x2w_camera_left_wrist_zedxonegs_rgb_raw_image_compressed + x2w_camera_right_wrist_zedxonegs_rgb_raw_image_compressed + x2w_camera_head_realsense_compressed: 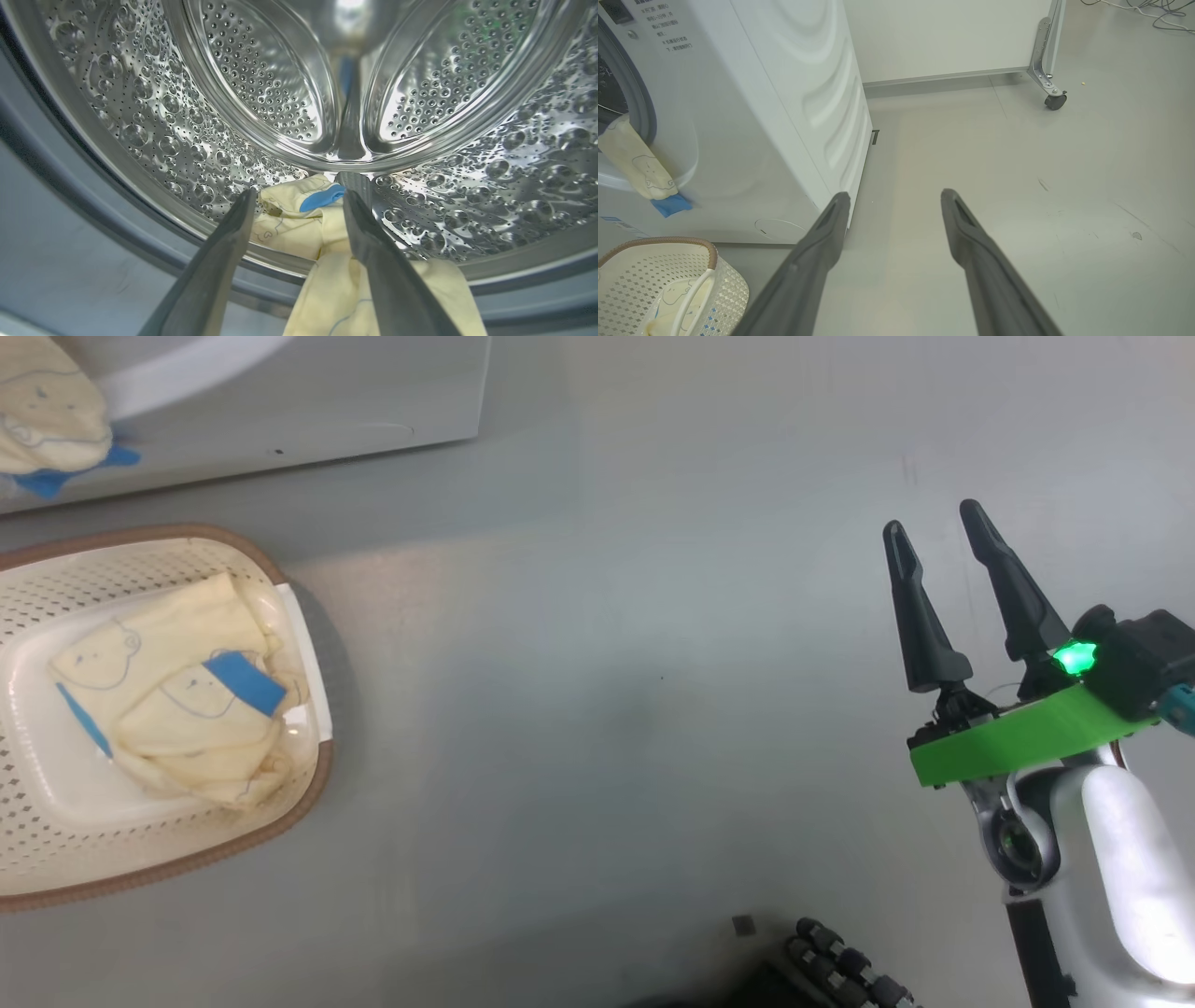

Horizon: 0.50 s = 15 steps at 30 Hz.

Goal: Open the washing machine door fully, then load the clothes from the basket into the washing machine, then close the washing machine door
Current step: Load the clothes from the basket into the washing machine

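Floor (1017, 210): smooth pale grey, matte, with a few small scuff marks (1043, 184). A white partition panel (943, 37) stands on it, with a grey strip along its foot. At the panel's right end: metal bracket (1040, 56) with a black caster (1055, 101). Dark cables (1164, 5) lie right of the panel. Light soft, even.

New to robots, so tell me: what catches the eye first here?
A shiny steel drum gleams in the left wrist view, a cream garment draped over its lip between the open left pincer's fingers. In the head view, more cream clothes lie in a basket at left, and the open right pincer stands at right, a green light at its base.
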Available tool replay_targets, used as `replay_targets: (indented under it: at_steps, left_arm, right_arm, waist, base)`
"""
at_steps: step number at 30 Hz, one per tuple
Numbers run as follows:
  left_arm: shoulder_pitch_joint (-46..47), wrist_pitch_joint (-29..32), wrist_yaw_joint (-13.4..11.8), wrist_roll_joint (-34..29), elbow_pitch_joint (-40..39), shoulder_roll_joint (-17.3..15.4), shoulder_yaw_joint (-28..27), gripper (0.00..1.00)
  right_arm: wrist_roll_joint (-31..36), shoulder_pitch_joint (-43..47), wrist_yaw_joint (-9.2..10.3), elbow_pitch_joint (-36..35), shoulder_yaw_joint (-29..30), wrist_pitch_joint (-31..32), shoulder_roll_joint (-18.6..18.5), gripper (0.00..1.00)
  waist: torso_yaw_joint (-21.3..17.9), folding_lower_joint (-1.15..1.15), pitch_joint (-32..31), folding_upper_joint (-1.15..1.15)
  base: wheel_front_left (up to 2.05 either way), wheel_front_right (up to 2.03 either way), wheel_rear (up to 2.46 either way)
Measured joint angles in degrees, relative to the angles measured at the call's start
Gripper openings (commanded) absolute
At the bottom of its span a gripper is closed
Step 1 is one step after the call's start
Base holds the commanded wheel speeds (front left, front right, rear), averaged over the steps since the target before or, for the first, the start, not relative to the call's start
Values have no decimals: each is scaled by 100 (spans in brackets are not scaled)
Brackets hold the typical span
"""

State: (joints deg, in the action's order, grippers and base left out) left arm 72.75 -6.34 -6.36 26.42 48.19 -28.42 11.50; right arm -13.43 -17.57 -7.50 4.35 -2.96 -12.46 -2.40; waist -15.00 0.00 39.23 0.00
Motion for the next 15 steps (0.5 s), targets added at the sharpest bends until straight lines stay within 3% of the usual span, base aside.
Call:
replay_targets:
  at_steps: [7,15]
  left_arm:
    - [-1030,-366,-68,208,-385,298,-5,100]
    - [-2848,-625,-433,275,-1463,669,132,100]
  right_arm:
    - [92,287,0,-85,170,149,-1,100]
    - [281,726,0,-132,394,333,0,100]
  waist:
    - [206,0,-514,0]
    - [327,0,-1278,0]
  base:
    - [0,0,0]
    - [0,0,0]
